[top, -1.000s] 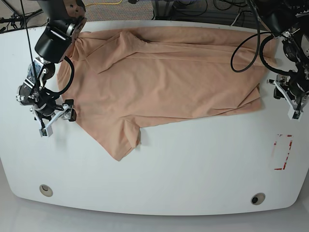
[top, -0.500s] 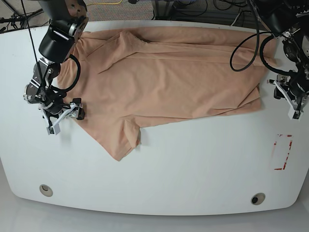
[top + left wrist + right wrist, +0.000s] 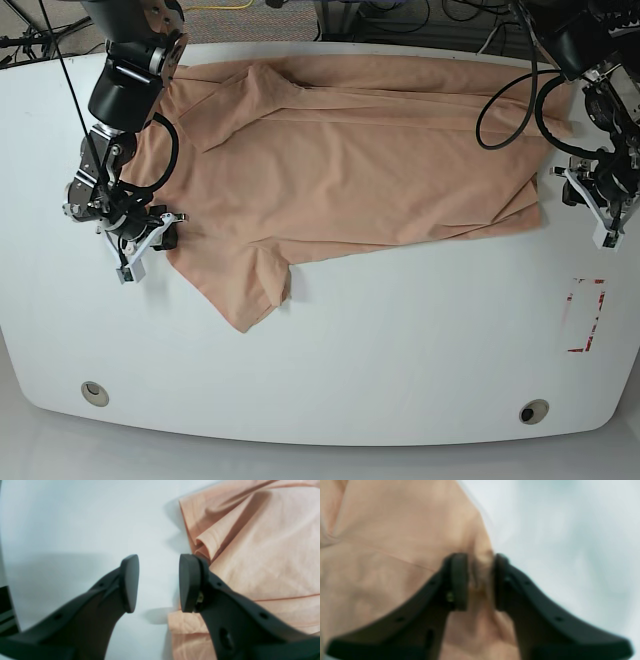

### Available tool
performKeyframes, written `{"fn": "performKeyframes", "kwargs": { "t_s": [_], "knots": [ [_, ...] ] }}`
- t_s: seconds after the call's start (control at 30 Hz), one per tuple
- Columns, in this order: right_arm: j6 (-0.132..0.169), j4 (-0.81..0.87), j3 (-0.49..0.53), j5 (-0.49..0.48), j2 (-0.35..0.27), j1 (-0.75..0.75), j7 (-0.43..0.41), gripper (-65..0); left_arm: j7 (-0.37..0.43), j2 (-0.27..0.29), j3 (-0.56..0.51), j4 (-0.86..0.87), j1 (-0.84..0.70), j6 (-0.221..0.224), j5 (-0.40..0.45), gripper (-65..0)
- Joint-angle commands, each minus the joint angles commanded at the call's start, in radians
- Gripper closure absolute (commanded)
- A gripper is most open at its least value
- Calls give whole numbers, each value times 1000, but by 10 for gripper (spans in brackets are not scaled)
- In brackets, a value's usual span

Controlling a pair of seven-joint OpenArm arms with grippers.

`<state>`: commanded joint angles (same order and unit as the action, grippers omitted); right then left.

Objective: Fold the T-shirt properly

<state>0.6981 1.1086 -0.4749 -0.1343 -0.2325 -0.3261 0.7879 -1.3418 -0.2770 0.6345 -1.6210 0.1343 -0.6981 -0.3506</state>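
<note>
The T-shirt (image 3: 350, 150) lies spread across the far half of the white counter (image 3: 400, 360). The right claw (image 3: 480, 580) pinches a hem edge; the left claw (image 3: 158, 582), parted, straddles bare counter beside the opposite hem. Next, I judge, it must shift onto cloth and grip. Cables (image 3: 510, 100) hang nearby.

Right gripper (image 3: 480, 581) low at the scene's left, jaws pinched close on a fold of the T-shirt (image 3: 395, 530) edge. Left gripper (image 3: 158, 582) low at the scene's right, jaws parted, nothing between them, one finger (image 3: 190, 582) at the cloth's edge.
</note>
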Motion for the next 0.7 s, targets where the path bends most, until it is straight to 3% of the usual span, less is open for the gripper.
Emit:
{"fn": "performKeyframes", "kwargs": {
  "t_s": [0.13, 0.7],
  "knots": [
    [0, 2, 2, 0, 0, 0, 0, -2, 2, 0, 6, 94, 35, 0, 0, -385],
    [0, 2, 2, -2, 0, 2, 0, 0, 123, 0, -2, 423, 143, 0, -2, -389]
  ]
}}
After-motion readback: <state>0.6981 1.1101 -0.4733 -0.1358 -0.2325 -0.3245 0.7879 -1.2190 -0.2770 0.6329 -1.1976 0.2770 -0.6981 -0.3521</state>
